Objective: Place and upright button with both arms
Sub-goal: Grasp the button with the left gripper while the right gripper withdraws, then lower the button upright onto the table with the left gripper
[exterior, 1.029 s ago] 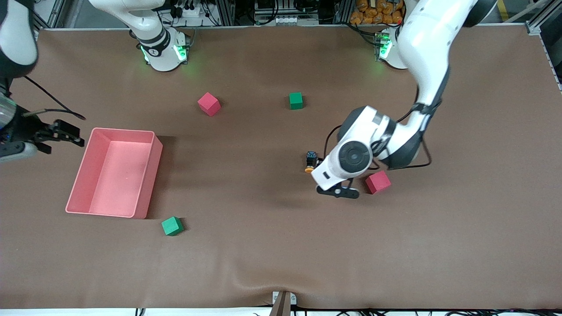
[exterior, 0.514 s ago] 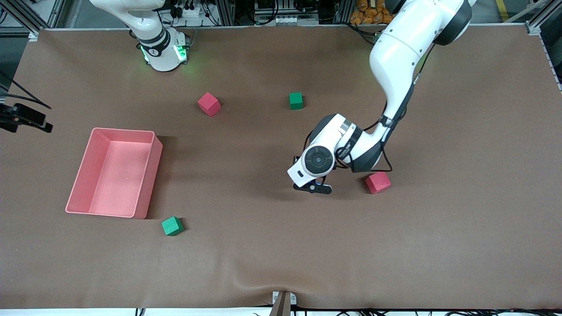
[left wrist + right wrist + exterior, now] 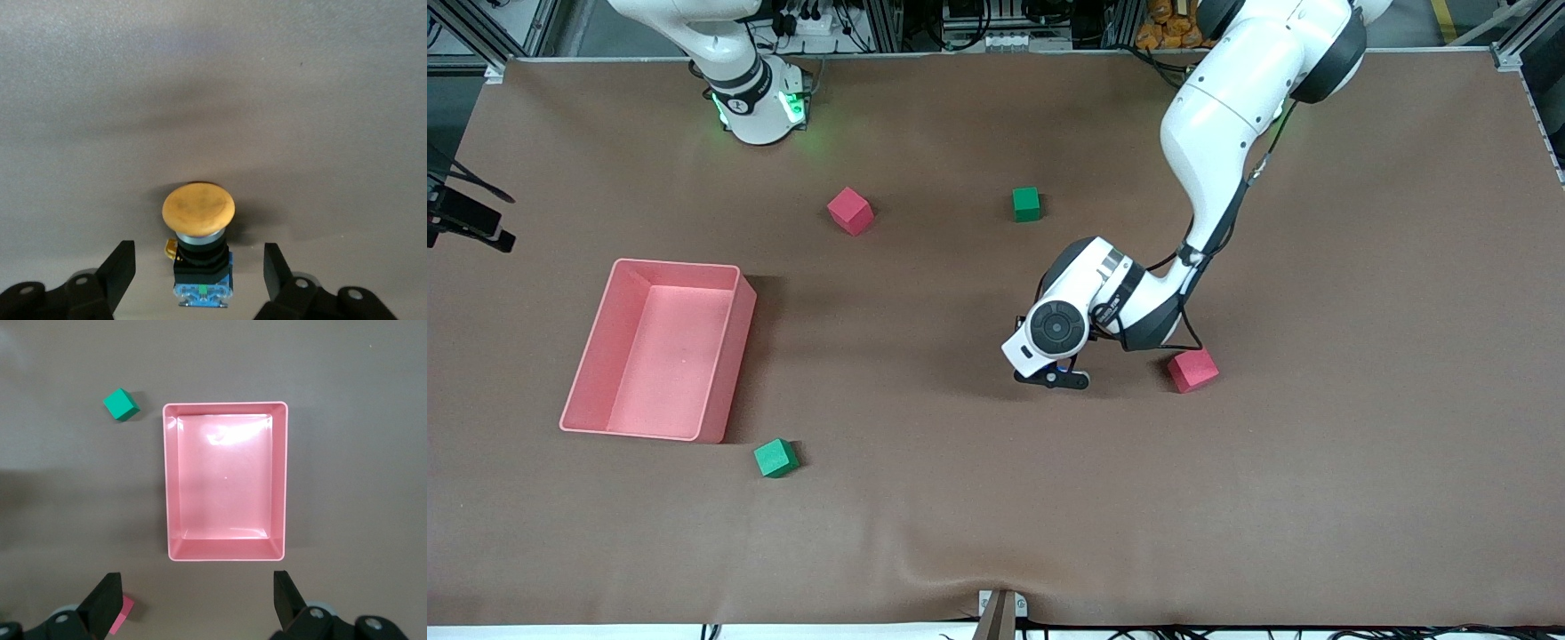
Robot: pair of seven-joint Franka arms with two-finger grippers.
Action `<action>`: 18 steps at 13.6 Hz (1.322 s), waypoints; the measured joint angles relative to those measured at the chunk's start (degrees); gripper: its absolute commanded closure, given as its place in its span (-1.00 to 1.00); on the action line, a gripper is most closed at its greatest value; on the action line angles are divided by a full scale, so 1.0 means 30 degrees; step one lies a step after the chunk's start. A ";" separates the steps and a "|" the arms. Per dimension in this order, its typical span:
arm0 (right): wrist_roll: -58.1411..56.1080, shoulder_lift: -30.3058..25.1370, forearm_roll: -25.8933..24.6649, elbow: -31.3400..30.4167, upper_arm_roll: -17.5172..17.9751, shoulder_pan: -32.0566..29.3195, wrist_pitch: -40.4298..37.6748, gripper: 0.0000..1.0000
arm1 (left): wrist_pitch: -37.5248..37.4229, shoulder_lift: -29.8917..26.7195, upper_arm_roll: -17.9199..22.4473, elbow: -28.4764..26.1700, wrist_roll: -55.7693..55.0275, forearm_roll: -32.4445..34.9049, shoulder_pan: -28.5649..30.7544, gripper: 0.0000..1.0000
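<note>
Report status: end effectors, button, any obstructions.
Left end effector open, straddling the small orange-capped push-button lying on the brown table mat. Right end effector open, over the pink plastic bin, waiting. Nothing between fingers and button.

Glossy white jointed arms (image 3: 1218, 116) carry black joint bands, thin black cables, green-lit bases (image 3: 760, 111), and black hands.

A pink bin (image 3: 660, 349) sits toward the right arm's end of the desk (image 3: 1360, 489). Two pink cubes (image 3: 849, 211) (image 3: 1192, 370) and two green cubes (image 3: 1026, 204) (image 3: 775, 458) lie scattered.
</note>
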 measured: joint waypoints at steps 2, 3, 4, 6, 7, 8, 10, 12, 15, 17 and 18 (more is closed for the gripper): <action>0.0165 0.0000 0.0000 0.0106 0.0022 0.0183 -0.0002 -1.00 | -0.0037 0.0098 -0.0001 0.0000 0.0000 0.0000 -0.0040 -0.50; 0.0181 0.0000 0.0000 0.0114 0.0004 0.0186 -0.0003 -1.00 | -0.0043 0.0130 -0.0002 0.0000 -0.0001 0.0000 -0.0077 -0.46; 0.0184 0.0000 0.0005 0.0114 -0.0033 0.0177 -0.0003 -1.00 | -0.0047 0.0160 -0.0002 0.0000 -0.0003 0.0000 -0.0105 -0.42; 0.0184 0.0001 0.0014 0.0114 -0.0038 0.0188 -0.0011 -1.00 | -0.0054 0.0206 -0.0002 0.0000 -0.0005 0.0000 -0.0125 -0.17; 0.0184 0.0001 0.0015 0.0114 -0.0024 0.0210 -0.0016 -1.00 | -0.0083 0.0206 -0.0002 0.0001 -0.0006 0.0000 -0.0125 -0.06; 0.0187 0.0003 0.0015 0.0114 -0.0015 0.0234 -0.0023 -1.00 | -0.0194 0.0207 -0.0001 0.0000 -0.0014 0.0000 -0.0125 0.16; 0.0256 0.0021 0.0015 0.0114 -0.0044 0.0217 -0.0069 -1.00 | -0.0425 0.0203 -0.0002 0.0008 -0.0027 -0.0017 -0.0125 0.71; 0.0263 0.0043 0.0015 0.0111 -0.0156 0.0038 -0.0104 -1.00 | -0.0480 0.0202 -0.0001 0.0033 -0.0079 -0.0031 -0.0125 1.00; 0.0263 0.0049 0.0015 0.0107 -0.0202 -0.0152 -0.0241 -1.00 | -0.0462 0.0193 -0.0018 0.0158 -0.0265 -0.0031 -0.0167 1.00; 0.0263 0.0050 0.0016 0.0106 -0.0200 -0.0153 -0.0259 -1.00 | -0.0034 0.0120 -0.0028 0.0449 -0.1450 -0.0031 -0.0356 1.00; 0.0263 0.0050 0.0017 0.0106 -0.0198 -0.0153 -0.0259 -1.00 | 0.0580 0.0027 -0.0030 0.0577 -0.2235 -0.0031 -0.0523 1.00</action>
